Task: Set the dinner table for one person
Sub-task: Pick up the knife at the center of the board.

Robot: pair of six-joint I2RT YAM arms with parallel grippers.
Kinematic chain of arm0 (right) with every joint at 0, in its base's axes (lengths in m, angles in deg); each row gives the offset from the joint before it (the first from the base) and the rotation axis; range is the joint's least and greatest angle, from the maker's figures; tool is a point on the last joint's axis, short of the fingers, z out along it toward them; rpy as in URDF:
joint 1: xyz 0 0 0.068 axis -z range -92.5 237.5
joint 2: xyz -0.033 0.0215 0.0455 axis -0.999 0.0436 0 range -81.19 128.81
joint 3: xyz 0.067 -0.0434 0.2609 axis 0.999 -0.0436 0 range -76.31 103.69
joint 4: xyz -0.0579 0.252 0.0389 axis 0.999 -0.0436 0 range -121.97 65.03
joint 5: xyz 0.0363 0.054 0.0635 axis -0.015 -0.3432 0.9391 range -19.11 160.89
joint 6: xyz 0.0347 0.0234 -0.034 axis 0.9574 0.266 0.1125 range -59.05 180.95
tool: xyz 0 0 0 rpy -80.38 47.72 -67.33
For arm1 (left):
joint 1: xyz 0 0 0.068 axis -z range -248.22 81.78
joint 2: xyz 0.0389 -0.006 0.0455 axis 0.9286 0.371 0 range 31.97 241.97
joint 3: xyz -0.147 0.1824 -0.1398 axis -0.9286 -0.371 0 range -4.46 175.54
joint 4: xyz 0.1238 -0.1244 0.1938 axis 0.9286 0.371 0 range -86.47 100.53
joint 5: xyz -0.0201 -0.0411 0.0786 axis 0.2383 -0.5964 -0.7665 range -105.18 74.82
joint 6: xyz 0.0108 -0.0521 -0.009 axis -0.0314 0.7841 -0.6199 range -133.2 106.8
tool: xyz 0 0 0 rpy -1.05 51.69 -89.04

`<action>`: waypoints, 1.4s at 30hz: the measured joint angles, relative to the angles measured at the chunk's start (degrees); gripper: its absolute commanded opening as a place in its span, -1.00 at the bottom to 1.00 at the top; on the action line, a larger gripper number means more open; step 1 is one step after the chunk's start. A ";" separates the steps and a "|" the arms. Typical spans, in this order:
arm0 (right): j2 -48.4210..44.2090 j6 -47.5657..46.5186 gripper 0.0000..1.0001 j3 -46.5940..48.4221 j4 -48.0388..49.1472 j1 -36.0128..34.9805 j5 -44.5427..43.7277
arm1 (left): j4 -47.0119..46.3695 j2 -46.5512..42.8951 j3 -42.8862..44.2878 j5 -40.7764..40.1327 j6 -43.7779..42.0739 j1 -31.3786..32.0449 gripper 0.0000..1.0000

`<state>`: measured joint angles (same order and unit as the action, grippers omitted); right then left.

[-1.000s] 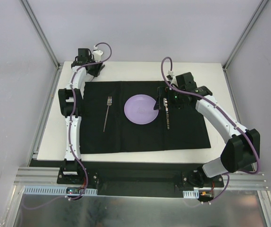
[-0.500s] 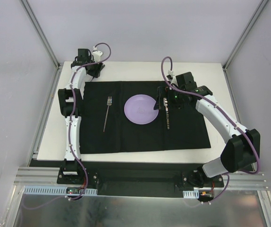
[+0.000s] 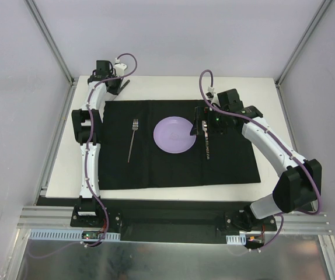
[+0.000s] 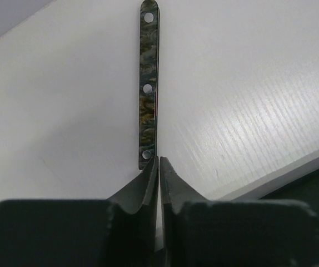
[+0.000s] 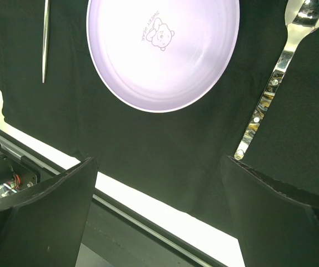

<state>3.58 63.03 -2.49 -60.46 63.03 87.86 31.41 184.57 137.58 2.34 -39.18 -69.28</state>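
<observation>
We're looking down on the dinner table, a large flat white rectangular top, matte and plain, which fills the middle of the overhead view. Grey metal frame rails run along its edges and pale blank walls close it in on three sides.

Spread across most of it is a black rectangular cloth mat. On the mat sits a round lilac plastic plate with a small bear print. A slim silver metal fork lies to its left and a shiny silver spoon lies just beside its right rim.

Out at the far left corner, beyond the mat, the left gripper is low over bare white tabletop. Its jaws are pinched almost together, with only a hairline slit between them. A flat dark mottled utensil handle with three rivet holes lies just left of that slit at its near end and stretches away across the white surface. The handle is not clamped. A corner of black mat shows at the lower right of the left wrist view.

Over on the right, the right gripper hangs above the mat, jaws spread wide and holding nothing. Below it, the plate is ahead to the left and the spoon's handle slants down to just beyond the right finger's tip. The table's near white edge and a dark base rail cross underneath.
</observation>
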 measured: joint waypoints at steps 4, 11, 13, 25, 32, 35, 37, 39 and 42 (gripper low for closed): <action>0.00 -0.02 0.93 0.02 0.00 0.00 0.00 | 0.24 0.00 0.00 0.00 -0.24 0.00 -1.00; 0.00 0.02 0.93 0.02 0.00 0.00 0.00 | 0.07 -0.02 -0.52 -0.04 -0.26 0.00 -0.36; 0.00 0.09 0.93 0.02 0.02 0.00 0.02 | -1.36 -0.50 -1.99 0.00 0.26 0.00 0.08; 0.00 0.83 0.93 0.02 0.15 -0.11 0.07 | -8.44 -3.13 -6.36 -0.02 7.80 0.00 0.40; 0.00 0.85 0.93 0.00 0.17 -0.13 0.07 | -9.66 -3.13 -6.40 -1.42 10.16 -0.15 0.32; 0.00 0.85 0.93 -0.04 0.35 -0.15 0.07 | -9.64 -3.13 -6.60 -1.57 11.13 -0.17 0.19; -0.07 0.90 0.93 -0.33 0.76 -0.17 0.07 | -9.66 -3.13 -6.60 -1.60 12.48 -0.17 0.16; -0.11 0.96 0.93 -0.61 0.90 -0.17 0.07 | -9.68 -3.13 -6.58 -1.57 14.27 -0.17 0.13; -0.20 1.29 0.93 -0.94 1.25 -0.17 0.07 | -9.64 -3.13 -6.51 -1.55 17.64 -0.44 0.07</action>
<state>3.39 64.32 -3.43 -59.21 62.86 87.93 21.77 181.44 131.06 0.79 -21.54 -69.72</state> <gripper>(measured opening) 0.964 0.557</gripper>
